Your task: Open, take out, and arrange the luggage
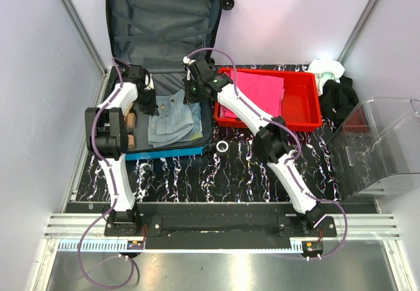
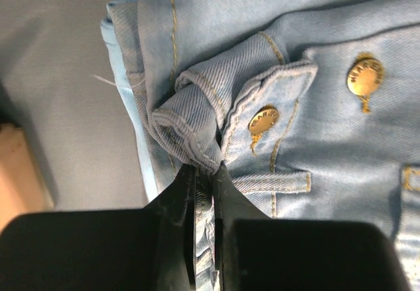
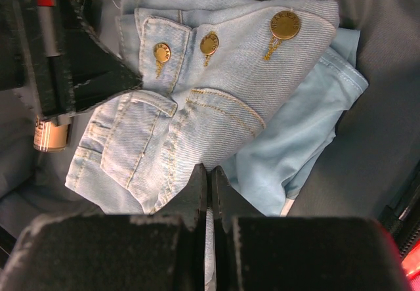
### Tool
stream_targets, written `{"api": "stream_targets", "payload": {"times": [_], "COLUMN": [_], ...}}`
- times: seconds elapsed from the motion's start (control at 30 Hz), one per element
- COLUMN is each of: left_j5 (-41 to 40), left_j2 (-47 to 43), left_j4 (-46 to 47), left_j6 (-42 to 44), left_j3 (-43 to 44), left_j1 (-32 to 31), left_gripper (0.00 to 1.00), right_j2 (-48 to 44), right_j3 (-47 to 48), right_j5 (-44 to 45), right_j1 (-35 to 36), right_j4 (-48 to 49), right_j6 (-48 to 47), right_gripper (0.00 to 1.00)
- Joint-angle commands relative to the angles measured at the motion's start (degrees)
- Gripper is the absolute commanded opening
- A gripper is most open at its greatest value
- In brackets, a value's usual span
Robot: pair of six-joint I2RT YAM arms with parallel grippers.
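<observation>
Luggage (image 1: 164, 22) shell judged rigid; soft, light denim (image 2: 341, 146) inside best taken at a bunched fold, where left jaws clamp it; right jaws clenched, hold unclear.

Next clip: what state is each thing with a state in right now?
luggage: open, lid upright, contents inside.
denim garment: folded inside luggage, pinched by both grippers.
left gripper: shut on denim garment.
right gripper: shut on denim garment.
red tray: holds pink flat item.
clear plastic bin: appears empty.
</observation>
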Motion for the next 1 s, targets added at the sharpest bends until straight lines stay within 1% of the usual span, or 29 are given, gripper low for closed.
{"api": "stream_targets", "payload": {"times": [0.0, 0.3, 0.43, 0.6, 0.7, 0.83, 0.97], "left_j5": [-2.24, -2.59, -1.98, -1.28, 1.53, 7.67, 11.11], "left_j2": [-7.36, -11.06, -11.76, -11.85, -11.85, -11.42, -10.71], "left_j4": [-0.36, -4.23, -4.76, -4.59, -4.33, -2.74, -0.03], "left_j6": [4.24, 5.73, 5.29, 5.03, 4.24, 1.35, -1.21], "left_j3": [2.43, 6.21, 8.32, 8.58, 8.23, 8.49, 10.42], "left_j1": [-0.43, 0.09, 0.36, 0.45, 0.36, -0.08, -2.00], "left_gripper": [0.00, 0.00, 0.00, 0.00, 0.00, 0.00, 0.00], "right_j2": [-2.89, -4.73, -5.79, -6.84, -8.16, -9.39, -10.97], "right_j3": [3.12, 5.31, 5.75, 5.67, 5.32, 4.88, 3.12], "right_j5": [0.34, -0.36, -0.45, 0.08, 0.43, 0.78, 0.87], "right_j1": [-0.61, -0.61, -0.61, -0.79, -0.88, -0.96, -1.93], "right_j4": [1.89, 2.68, 3.21, 3.47, 3.39, 3.39, 3.47], "right_j6": [-0.20, 0.06, 0.24, -0.02, -0.20, -0.64, -0.55], "right_gripper": [0.00, 0.00, 0.00, 0.00, 0.00, 0.00, 0.00]}}
